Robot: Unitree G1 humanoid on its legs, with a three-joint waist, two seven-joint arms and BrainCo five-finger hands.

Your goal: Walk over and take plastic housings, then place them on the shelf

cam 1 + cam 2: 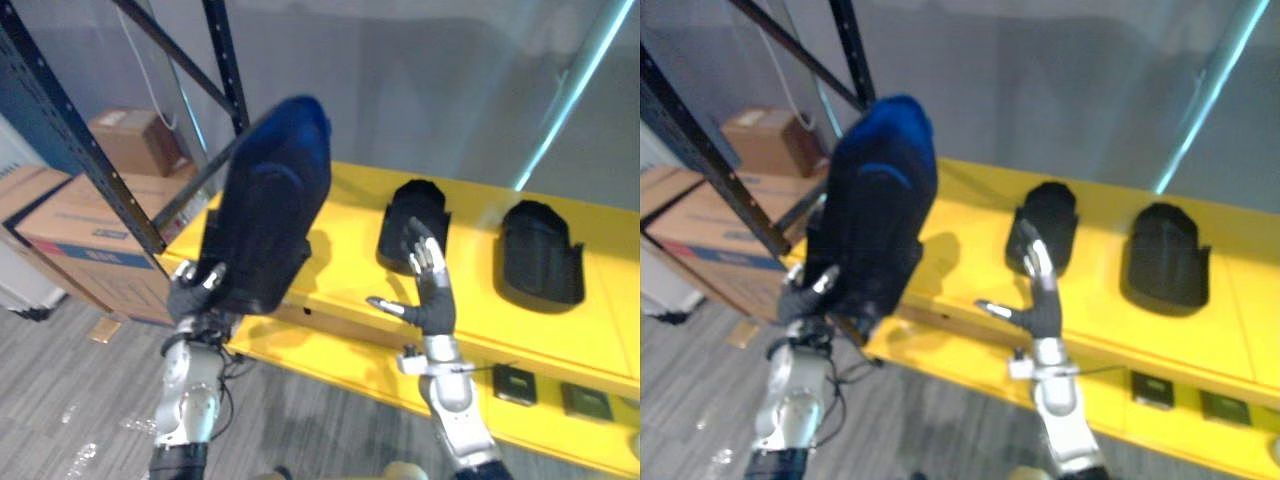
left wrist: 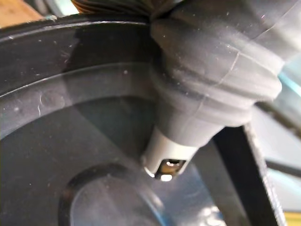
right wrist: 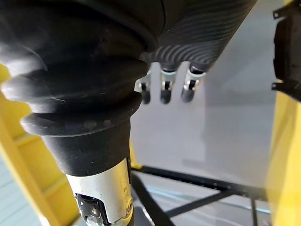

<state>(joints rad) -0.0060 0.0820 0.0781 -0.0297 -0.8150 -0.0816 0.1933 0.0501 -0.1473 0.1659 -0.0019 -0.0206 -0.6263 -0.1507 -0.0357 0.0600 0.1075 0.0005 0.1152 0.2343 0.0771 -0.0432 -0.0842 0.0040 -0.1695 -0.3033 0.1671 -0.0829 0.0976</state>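
A large dark plastic housing (image 1: pixel 270 210) is held upright and tilted above the left end of the yellow shelf (image 1: pixel 350 215). My left hand (image 1: pixel 192 285) grips its lower edge from below, fingers curled on it. In the left wrist view the housing's smooth dark surface (image 2: pixel 70 141) lies right against the thumb (image 2: pixel 164 160). Two more dark housings (image 1: pixel 415 225) (image 1: pixel 540 255) lie on the shelf. My right hand (image 1: pixel 435 305) is raised in front of the nearer one, fingers (image 3: pixel 162 89) straight, thumb spread, holding nothing.
A black rack upright (image 1: pixel 80 150) with a diagonal brace stands at the shelf's left end. Cardboard boxes (image 1: pixel 80 230) (image 1: pixel 135 140) sit on the floor beyond it. Two small dark square parts (image 1: pixel 515 383) (image 1: pixel 588 400) lie on the lower yellow ledge at right.
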